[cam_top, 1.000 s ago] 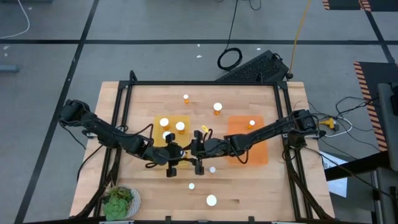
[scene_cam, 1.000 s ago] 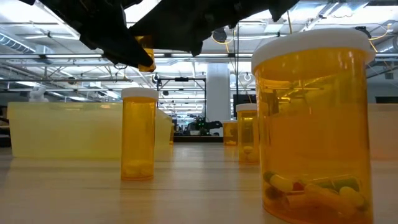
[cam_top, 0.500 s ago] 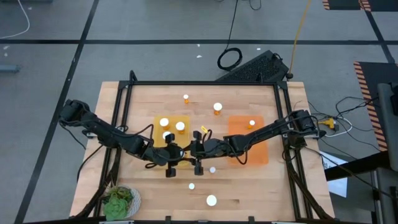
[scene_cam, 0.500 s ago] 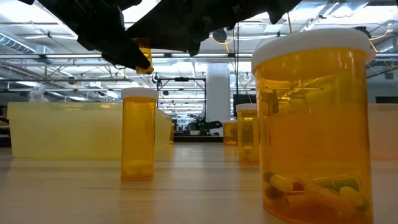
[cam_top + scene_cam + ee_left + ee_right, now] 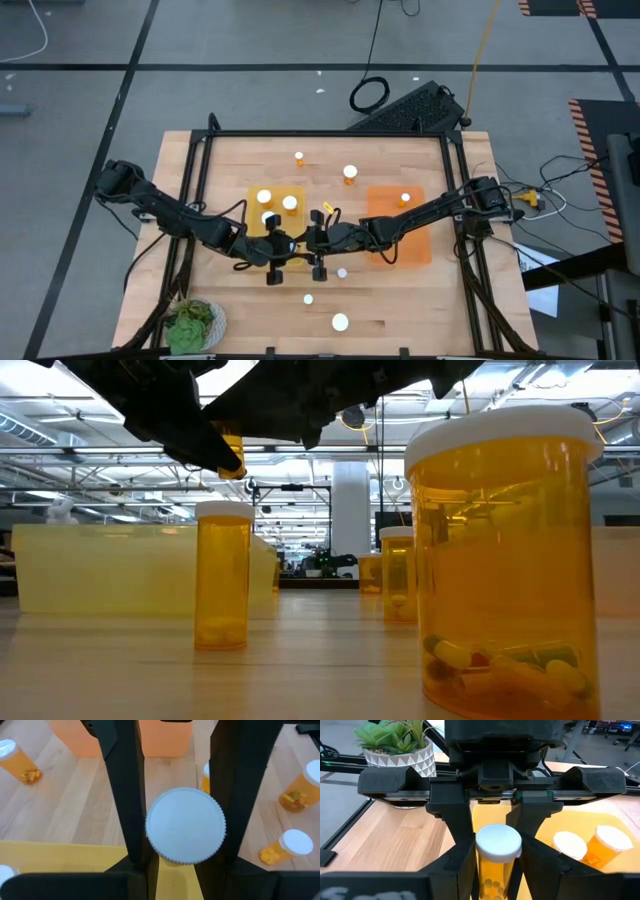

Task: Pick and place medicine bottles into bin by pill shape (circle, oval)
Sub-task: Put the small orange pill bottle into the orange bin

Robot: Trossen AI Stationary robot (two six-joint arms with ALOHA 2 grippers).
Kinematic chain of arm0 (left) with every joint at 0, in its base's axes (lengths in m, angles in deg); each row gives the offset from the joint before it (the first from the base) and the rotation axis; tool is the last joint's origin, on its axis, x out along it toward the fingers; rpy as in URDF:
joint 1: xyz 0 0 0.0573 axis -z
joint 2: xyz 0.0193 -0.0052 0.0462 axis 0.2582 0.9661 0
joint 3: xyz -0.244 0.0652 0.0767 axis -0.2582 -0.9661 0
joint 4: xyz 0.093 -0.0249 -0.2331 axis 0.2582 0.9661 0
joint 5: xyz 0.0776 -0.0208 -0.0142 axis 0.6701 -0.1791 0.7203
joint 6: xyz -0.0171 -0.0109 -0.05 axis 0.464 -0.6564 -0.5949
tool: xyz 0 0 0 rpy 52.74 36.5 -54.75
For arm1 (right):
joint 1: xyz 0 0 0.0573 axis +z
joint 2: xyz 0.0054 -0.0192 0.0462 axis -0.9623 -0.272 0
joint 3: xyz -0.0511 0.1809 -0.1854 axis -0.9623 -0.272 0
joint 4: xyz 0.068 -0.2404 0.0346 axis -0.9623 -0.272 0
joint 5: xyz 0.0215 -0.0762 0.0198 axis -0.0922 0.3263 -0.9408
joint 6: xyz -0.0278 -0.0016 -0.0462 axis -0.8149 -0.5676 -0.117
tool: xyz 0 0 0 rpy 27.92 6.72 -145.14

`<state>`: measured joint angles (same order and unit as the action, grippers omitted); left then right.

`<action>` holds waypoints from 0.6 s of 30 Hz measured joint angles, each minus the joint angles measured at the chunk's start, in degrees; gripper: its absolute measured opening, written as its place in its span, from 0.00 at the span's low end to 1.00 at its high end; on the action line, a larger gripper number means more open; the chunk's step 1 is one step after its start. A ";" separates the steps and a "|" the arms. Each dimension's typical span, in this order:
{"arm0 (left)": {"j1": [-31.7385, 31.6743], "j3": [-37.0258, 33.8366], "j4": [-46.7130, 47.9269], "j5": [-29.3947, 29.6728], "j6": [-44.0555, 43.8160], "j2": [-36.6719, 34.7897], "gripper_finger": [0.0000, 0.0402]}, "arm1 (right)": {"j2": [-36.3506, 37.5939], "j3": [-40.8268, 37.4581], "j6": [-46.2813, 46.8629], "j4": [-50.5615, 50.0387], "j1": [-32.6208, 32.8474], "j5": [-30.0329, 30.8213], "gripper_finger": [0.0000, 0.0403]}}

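Wooden surface [image 5: 400, 290] mid-handoff: left fingers [image 5: 125, 795] clamp a white-capped bottle [image 5: 185, 834] at the yellow tray's [image 5: 256, 228] near edge, and the right fingers [image 5: 465, 845] look closed on the same bottle. If both pull, it could twist free and drop outside the tray.

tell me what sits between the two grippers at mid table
One white-capped medicine bottle, clamped by the left gripper, just ahead of the right gripper. Both wrist views show it; the high view shows its cap.

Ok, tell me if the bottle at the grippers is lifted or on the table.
Lifted: low view shows the bottle hanging above the tabletop, pinched in the left gripper.
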<state>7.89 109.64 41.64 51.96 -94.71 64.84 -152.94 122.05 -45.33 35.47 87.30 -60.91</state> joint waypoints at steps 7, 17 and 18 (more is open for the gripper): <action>-0.02 -0.02 0.25 0.01 -0.02 0.00 0.26 | 0.00 0.00 0.15 0.07 0.02 -0.04 0.42; 0.00 -0.02 0.27 -0.06 -0.02 0.00 0.26 | 0.02 0.00 0.59 0.09 0.02 0.00 0.34; 0.00 -0.02 0.27 -0.06 -0.02 0.00 0.26 | 0.02 0.00 0.59 0.09 0.02 0.00 0.32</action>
<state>7.89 109.62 41.91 51.90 -94.73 64.84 -152.91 122.05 -44.74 35.55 87.32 -60.91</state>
